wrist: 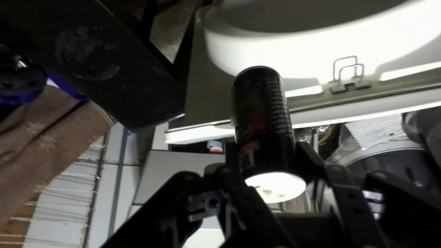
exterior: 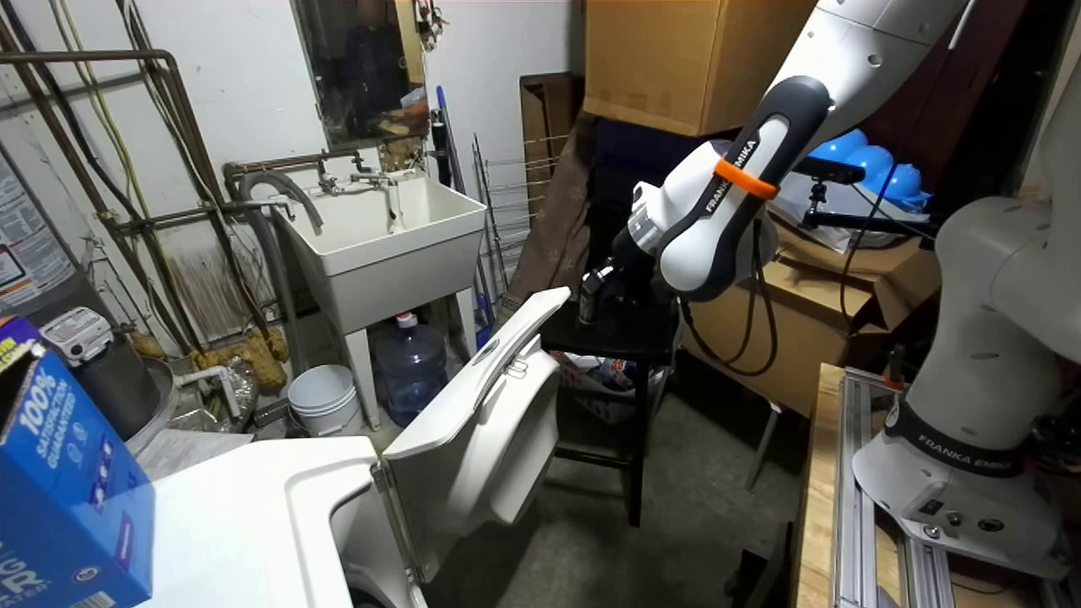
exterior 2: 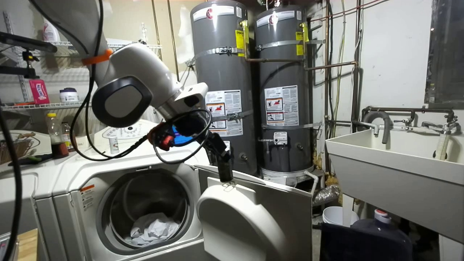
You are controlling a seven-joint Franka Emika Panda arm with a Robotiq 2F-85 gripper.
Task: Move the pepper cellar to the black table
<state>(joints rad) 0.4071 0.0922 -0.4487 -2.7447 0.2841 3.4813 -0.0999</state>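
Observation:
The pepper cellar is a black cylinder [wrist: 262,110] with a small label and a pale near end. My gripper [wrist: 270,160] has a finger on each side of it and is shut on it, near the pale end. In an exterior view the cellar [exterior: 587,306] hangs roughly upright below the gripper [exterior: 596,283], in front of the black table's top [exterior: 625,333]. In an exterior view the cellar [exterior 2: 225,172] shows over the white door's upper edge. In the wrist view the black table [wrist: 137,86] lies left of the cellar, with a gap between. The cellar's height over it cannot be told.
The open white machine door [exterior: 507,405] stands beside the black table, with a wire clip [wrist: 348,74] on its edge. A laundry basket [exterior: 612,401] sits under the tabletop. A utility sink [exterior: 405,279] stands behind. Cardboard boxes [exterior: 752,338] are beyond the table.

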